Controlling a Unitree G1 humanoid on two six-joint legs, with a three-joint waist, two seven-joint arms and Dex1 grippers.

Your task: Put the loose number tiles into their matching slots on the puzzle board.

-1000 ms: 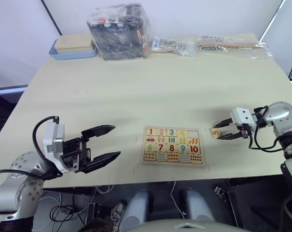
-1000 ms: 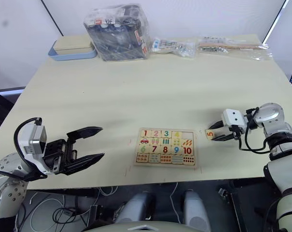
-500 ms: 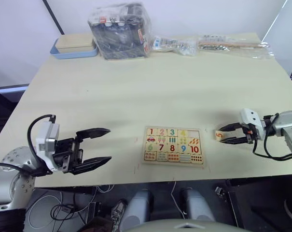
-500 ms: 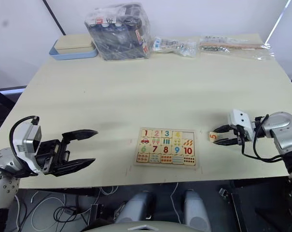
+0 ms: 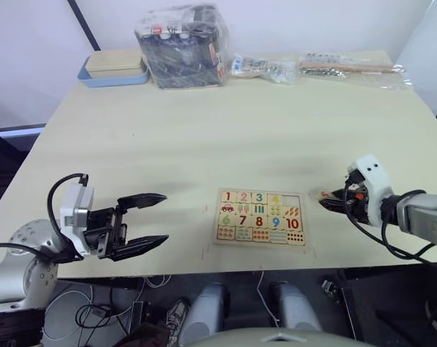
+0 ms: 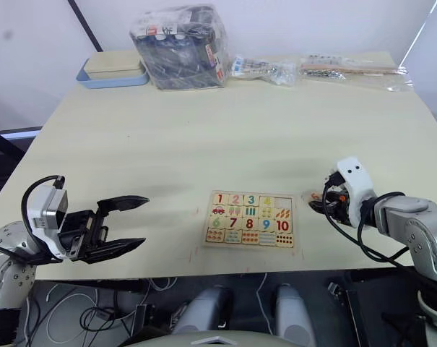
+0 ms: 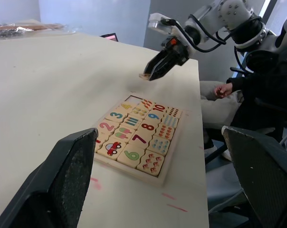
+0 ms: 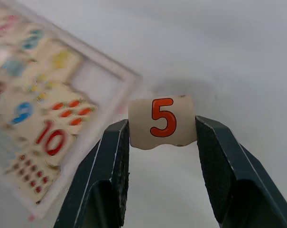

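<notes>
Far left, the left gripper [image 5: 154,220], black fingers spread wide and empty, has barely shifted near the table's front edge, pointing at the flat pale-wood puzzle board [image 5: 261,217]. Numerals 1 to 4 sit in its far row; the bare square slot [image 8: 101,76] at the right end awaits. The right gripper [image 8: 162,127], clamped on the small pale-wood tile with an orange 5 [image 8: 162,120], has lifted it off the table just right of the board, wrist rolled over, so setting it down for a new grip seems next.

Puzzle board [image 5: 260,217]: pale wood, smooth, matt. Tile 5 [image 8: 162,121]: same wood, printed numeral. Right gripper [image 8: 162,156] fingers [image 8: 111,175]: dark, finely textured pads. Table [image 5: 218,137]: matt cream.
</notes>
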